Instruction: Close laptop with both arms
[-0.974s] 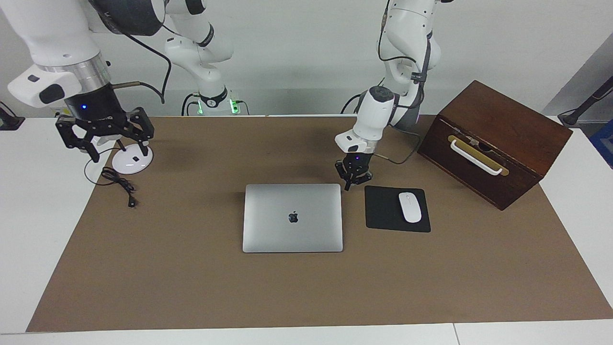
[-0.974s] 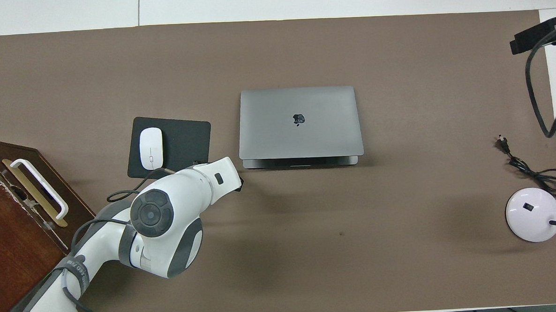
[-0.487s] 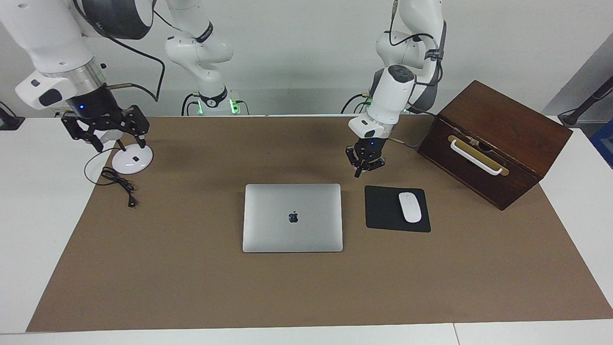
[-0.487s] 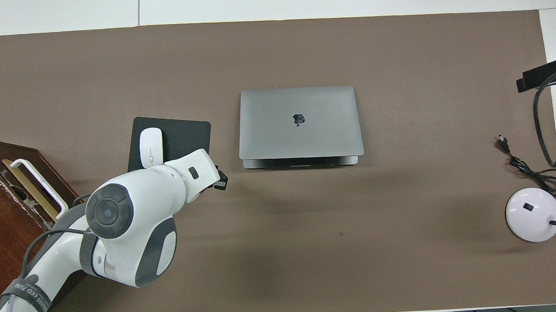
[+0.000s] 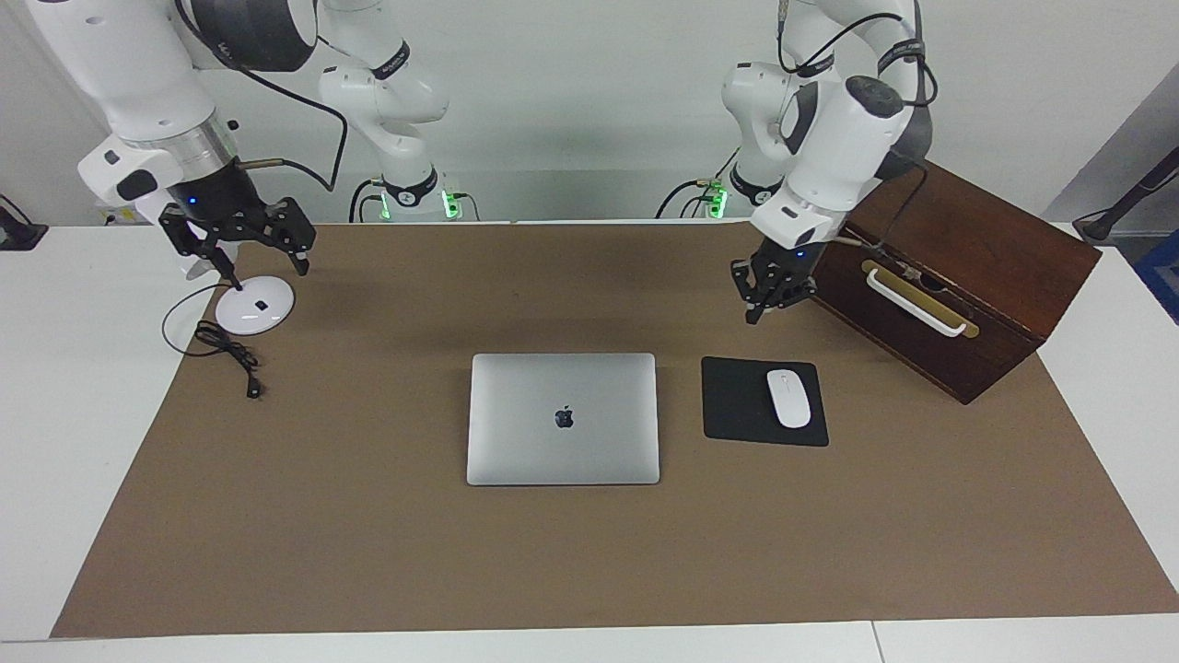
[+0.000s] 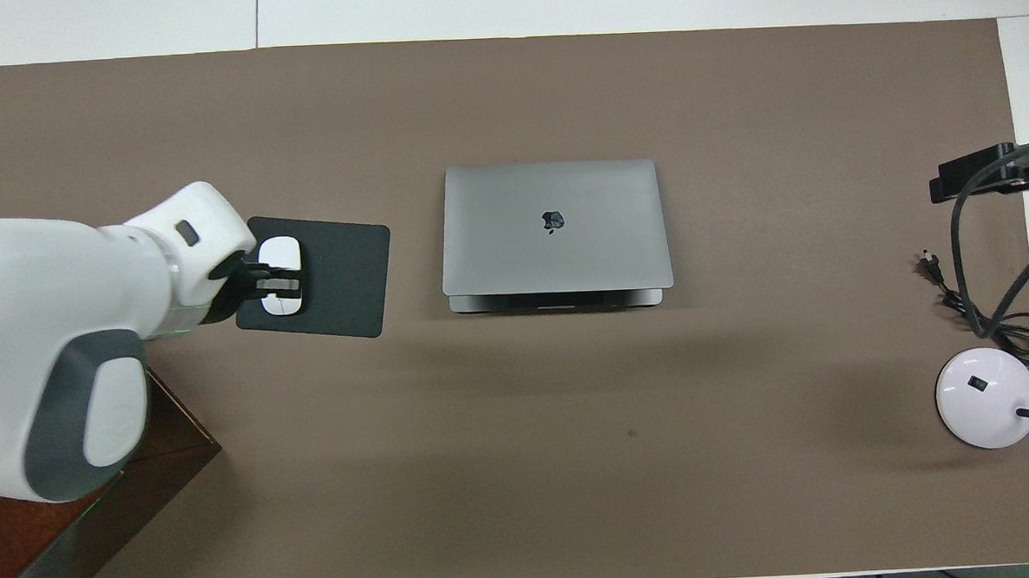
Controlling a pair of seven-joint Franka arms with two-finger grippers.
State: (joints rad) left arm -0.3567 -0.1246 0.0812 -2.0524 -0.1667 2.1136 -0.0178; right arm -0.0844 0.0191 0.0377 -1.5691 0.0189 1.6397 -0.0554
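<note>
The silver-grey laptop [image 5: 563, 419] [image 6: 555, 226] lies in the middle of the brown mat with its lid slightly raised and the dark apple logo facing up. A thin strip of its base shows under the lid edge nearer to the robots. My left gripper [image 5: 753, 315] [image 6: 281, 283] is shut and holds nothing. It hangs in the air over the mouse pad's edge beside the wooden box, well clear of the laptop. My right gripper [image 5: 262, 265] is open and empty, raised over the white lamp base at the right arm's end of the table.
A black mouse pad [image 5: 737, 405] [image 6: 340, 270] with a white mouse [image 5: 788, 398] [image 6: 280, 247] lies beside the laptop. A dark wooden box [image 5: 949, 267] [image 6: 22, 536] with a white handle stands at the left arm's end. A white lamp base [image 5: 255, 310] [image 6: 986, 397] and a black cable [image 5: 230, 354] [image 6: 958, 300] lie at the right arm's end.
My left arm has risen and swung away from the laptop's corner toward the wooden box. My right gripper has shifted a little toward the lamp base. The laptop has stayed slightly open and still.
</note>
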